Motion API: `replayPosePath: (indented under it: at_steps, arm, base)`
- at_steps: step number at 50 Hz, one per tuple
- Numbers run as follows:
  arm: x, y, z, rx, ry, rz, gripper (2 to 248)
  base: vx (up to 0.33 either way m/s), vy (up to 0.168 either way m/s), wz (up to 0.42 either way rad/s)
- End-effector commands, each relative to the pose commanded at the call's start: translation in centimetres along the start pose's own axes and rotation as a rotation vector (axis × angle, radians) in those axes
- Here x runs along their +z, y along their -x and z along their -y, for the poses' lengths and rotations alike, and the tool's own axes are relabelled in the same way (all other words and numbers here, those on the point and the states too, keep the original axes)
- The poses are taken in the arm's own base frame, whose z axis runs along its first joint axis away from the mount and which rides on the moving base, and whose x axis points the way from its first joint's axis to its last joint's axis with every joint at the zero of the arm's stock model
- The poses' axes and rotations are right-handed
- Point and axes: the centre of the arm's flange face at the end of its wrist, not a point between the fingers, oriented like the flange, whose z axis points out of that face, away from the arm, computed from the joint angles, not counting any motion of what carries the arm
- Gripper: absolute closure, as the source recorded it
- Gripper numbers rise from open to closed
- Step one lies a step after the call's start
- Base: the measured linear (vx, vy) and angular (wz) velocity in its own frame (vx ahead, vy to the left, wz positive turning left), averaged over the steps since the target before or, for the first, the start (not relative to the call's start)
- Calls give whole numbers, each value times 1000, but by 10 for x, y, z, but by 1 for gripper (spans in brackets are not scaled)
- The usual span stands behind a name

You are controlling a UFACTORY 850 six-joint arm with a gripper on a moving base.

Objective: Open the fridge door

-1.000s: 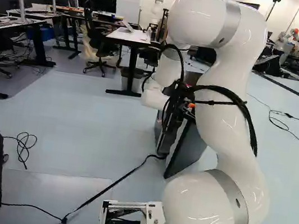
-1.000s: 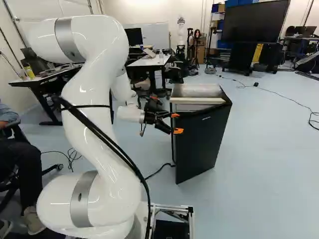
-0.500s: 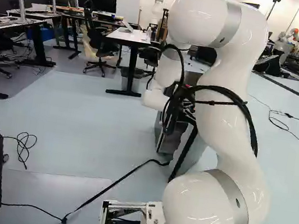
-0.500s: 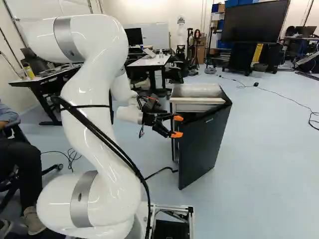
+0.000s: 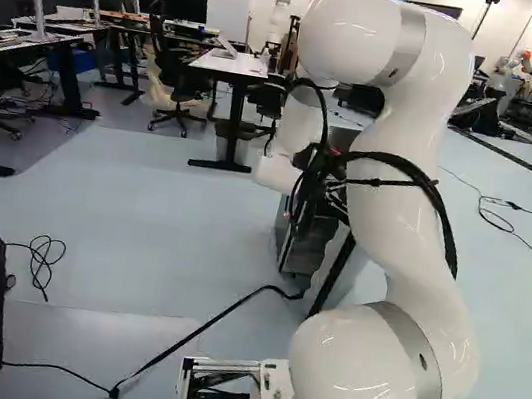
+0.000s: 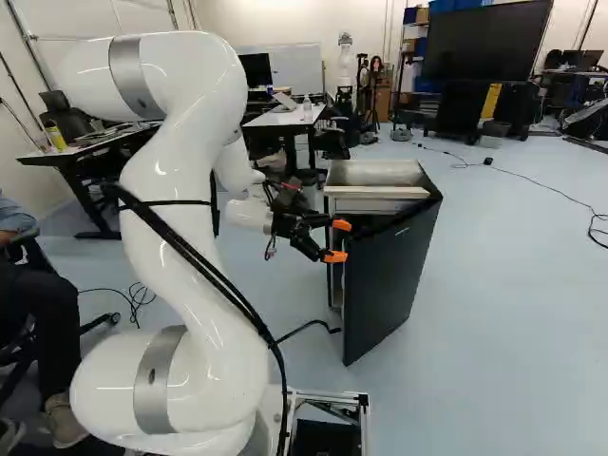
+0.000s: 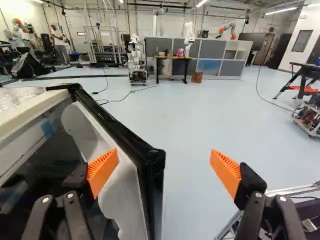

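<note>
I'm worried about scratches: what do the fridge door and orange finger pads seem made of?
The fridge door's edge looks like glossy black plastic, given its bright glints; its inner liner is smooth white, likely plastic, with moulded curves. The orange pads are matte and finely ribbed, perhaps rubber or flexible plastic.

door edge (image 7: 118, 126): glossy plastic look | door liner (image 7: 123, 192): smooth | fridge top (image 7: 19, 96): rough metallic | arm (image 6: 195, 313): glossy | finger pads (image 7: 103, 172): matt, ribbed
</note>
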Motion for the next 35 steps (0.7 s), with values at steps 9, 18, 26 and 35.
replayPosePath:
  at_steps: [9,18,26,35]
  arm:
    - [4,-2,11,19,10,11,3]
    - [4,1,13,22,7,42,3]
    - [4,2,13,23,4,60,3]
    - [4,3,13,23,2,68,3]
  base:
    - [0,0,0]
    - [0,0,0]
    - [0,0,0]
    - [0,0,0]
